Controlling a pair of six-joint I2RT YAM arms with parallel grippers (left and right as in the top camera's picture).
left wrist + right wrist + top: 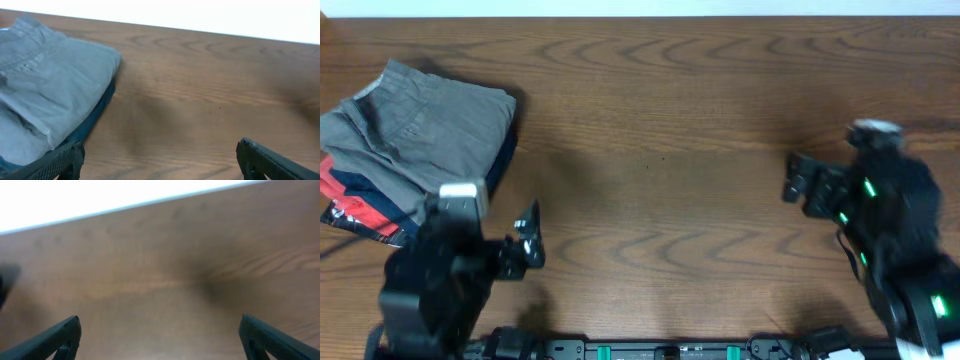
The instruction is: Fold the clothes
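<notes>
Grey shorts [420, 125] lie folded at the far left of the desk [670, 120], seen from overhead, atop a navy garment [503, 160] and a red garment [360, 215]; the left claw [527, 240] hangs near the pile, the right claw [798, 185] well apart. The left wrist view shows its jaws spread wide and empty, and navy cloth directly under the shorts' edge: a low pinch could snag both layers and drag the stack. The right wrist view shows only bare wood between wide, empty jaws.

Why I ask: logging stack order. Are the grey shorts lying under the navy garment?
No, the grey shorts lie on top, the edge of the navy garment showing beneath them.
</notes>
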